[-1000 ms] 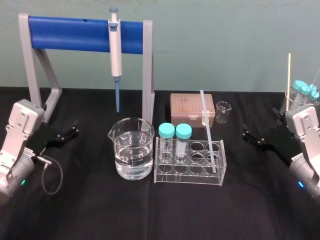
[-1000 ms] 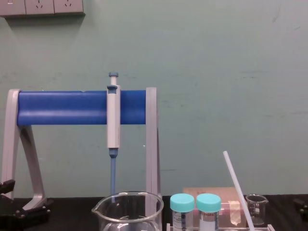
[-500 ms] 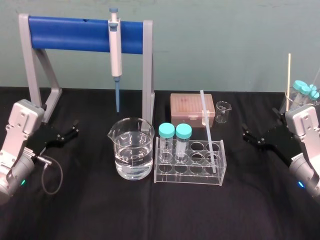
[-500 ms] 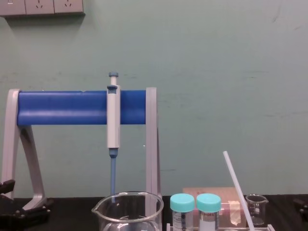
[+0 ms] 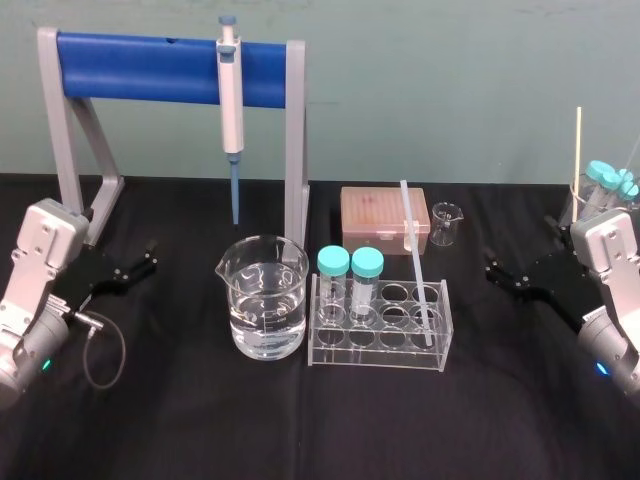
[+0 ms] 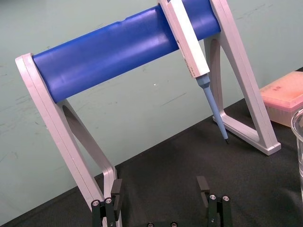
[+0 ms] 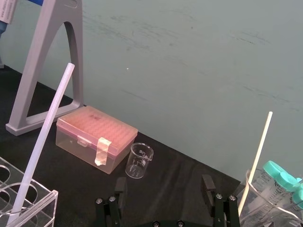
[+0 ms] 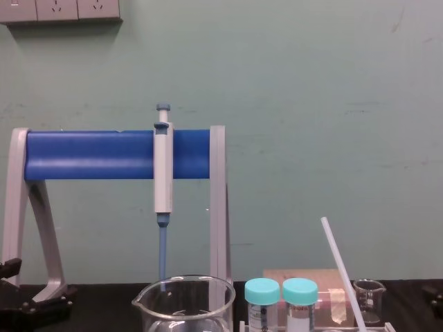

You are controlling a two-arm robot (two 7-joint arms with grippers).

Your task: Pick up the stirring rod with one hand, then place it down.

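Note:
The stirring rod [image 5: 416, 262], thin, white and translucent, leans in the right end of a clear tube rack [image 5: 378, 335], its top tilted towards the back. It also appears in the chest view [image 8: 342, 273] and the right wrist view [image 7: 45, 132]. My right gripper [image 5: 492, 268] rests low over the table to the right of the rack, a good way from the rod, open and empty [image 7: 164, 184]. At the far left my left gripper [image 5: 150, 257] is parked near the stand's foot, also open and empty [image 6: 160, 187].
A beaker of water [image 5: 263, 297] stands left of the rack, which holds two teal-capped tubes [image 5: 350, 265]. A pipette [image 5: 231, 95] hangs on the blue-barred stand [image 5: 140, 68]. Behind the rack are a pink tip box [image 5: 385, 217] and a small beaker [image 5: 446, 222]. A thin stick [image 5: 578, 150] stands in a beaker at far right.

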